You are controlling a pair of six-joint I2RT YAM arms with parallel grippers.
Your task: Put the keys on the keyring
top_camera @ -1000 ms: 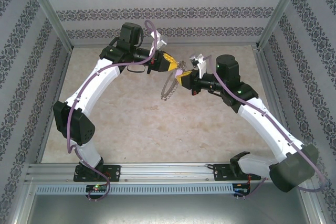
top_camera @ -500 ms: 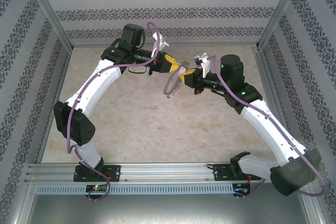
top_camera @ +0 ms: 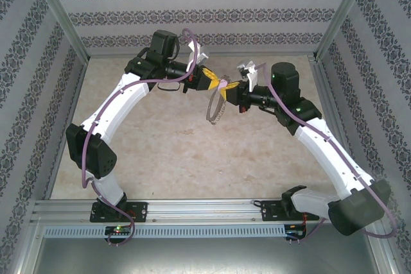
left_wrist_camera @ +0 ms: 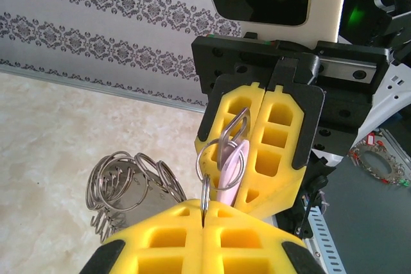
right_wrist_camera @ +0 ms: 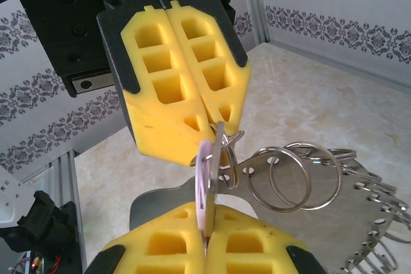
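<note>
Arms (top_camera: 122, 97) arched inward, nose to nose: left gripper (left_wrist_camera: 203, 213) clamped on keyring (left_wrist_camera: 125, 184), right gripper (right_wrist_camera: 205, 222) clamped on keys (right_wrist_camera: 204, 178).

Left pincer (top_camera: 216, 82), right pincer (top_camera: 223, 88) tip-to-tip — keyring (top_camera: 209, 112) alongside

The left arm (top_camera: 119, 104) and right arm (top_camera: 331, 155) arch inward from the table's (top_camera: 160, 158) near edge, wrists roughly level over its far half. The left gripper (top_camera: 216, 82) and right gripper (top_camera: 223, 90) meet tip to tip (almost touching), each pair of jaws pressed closed.
</note>
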